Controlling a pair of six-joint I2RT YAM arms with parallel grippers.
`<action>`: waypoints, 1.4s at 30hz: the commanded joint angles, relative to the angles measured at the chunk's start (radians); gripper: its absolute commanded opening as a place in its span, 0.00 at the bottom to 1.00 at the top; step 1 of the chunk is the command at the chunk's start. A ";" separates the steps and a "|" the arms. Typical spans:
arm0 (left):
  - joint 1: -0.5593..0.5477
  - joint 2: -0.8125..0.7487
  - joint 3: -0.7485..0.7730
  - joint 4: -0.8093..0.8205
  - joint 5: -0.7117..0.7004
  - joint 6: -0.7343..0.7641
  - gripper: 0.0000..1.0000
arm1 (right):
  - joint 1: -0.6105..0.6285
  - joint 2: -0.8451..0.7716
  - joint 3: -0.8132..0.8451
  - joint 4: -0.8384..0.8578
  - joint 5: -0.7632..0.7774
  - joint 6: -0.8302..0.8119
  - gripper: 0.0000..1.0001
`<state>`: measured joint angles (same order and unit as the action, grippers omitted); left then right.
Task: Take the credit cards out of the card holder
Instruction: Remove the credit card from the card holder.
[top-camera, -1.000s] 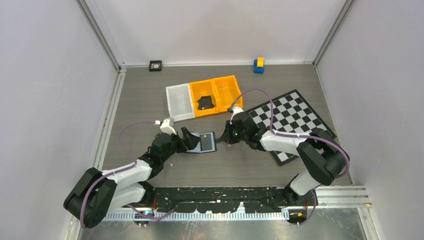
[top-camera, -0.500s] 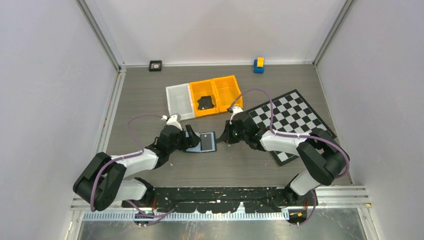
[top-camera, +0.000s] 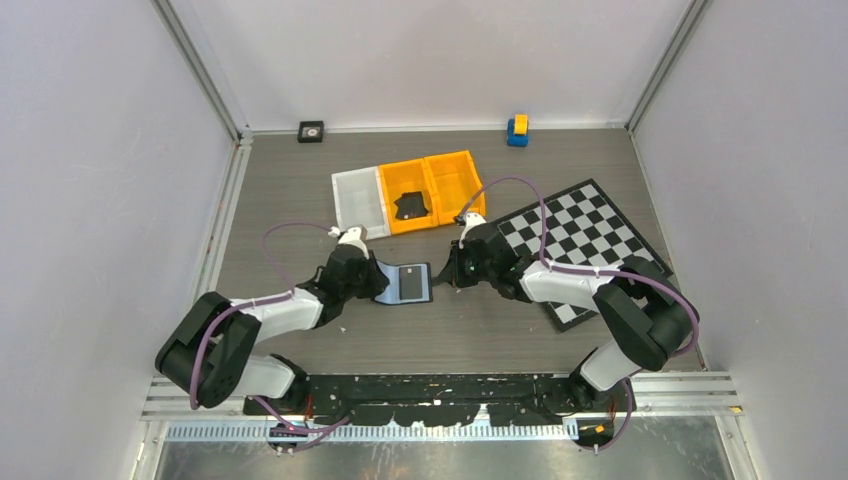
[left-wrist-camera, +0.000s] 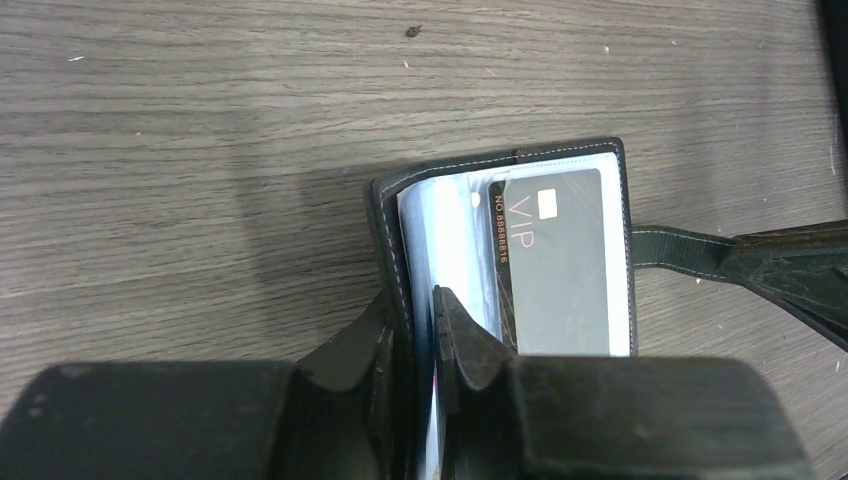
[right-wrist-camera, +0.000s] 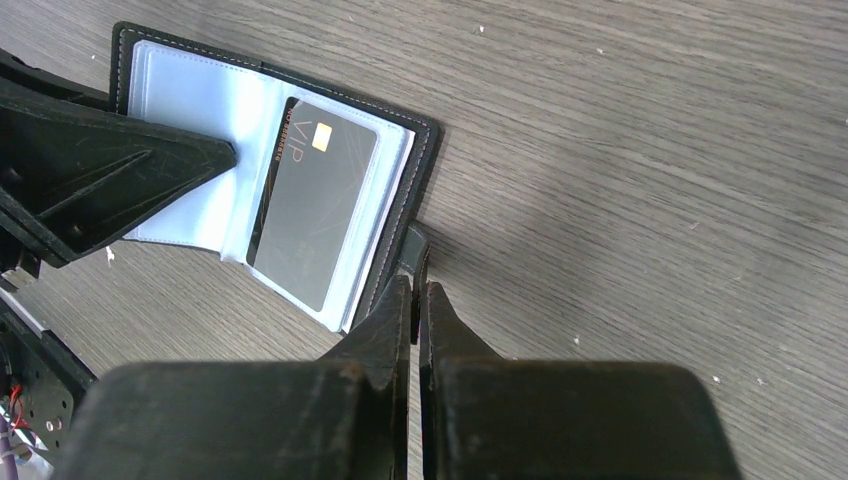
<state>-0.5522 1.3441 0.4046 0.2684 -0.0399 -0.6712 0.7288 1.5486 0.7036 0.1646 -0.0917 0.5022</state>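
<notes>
The card holder (top-camera: 408, 283) lies open mid-bench, nearer the near edge. The left gripper (left-wrist-camera: 418, 335) pinches its left cover and the right gripper (right-wrist-camera: 412, 300) clamps the strap tab (right-wrist-camera: 413, 250). One credit card (left-wrist-camera: 560, 265) sits sleeved, and none looks pulled out yet.

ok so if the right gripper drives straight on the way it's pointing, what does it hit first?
The right gripper is shut on the strap tab, so the card holder edge comes first, with the VIP card just beyond. Depth is unclear; it might only clip the holder's corner.
</notes>
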 joint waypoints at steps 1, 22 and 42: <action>0.000 -0.011 0.002 -0.014 -0.012 0.021 0.16 | -0.001 -0.047 0.003 0.049 0.002 0.004 0.00; 0.002 -0.325 -0.176 0.232 0.101 -0.072 0.00 | -0.009 -0.163 -0.073 0.115 0.088 0.013 0.45; 0.001 -0.356 -0.156 0.395 0.202 -0.139 0.00 | -0.146 -0.219 -0.171 0.331 -0.104 0.131 0.86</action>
<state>-0.5522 1.0016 0.2302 0.5472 0.1257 -0.7925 0.6250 1.3418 0.5533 0.3710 -0.1238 0.5766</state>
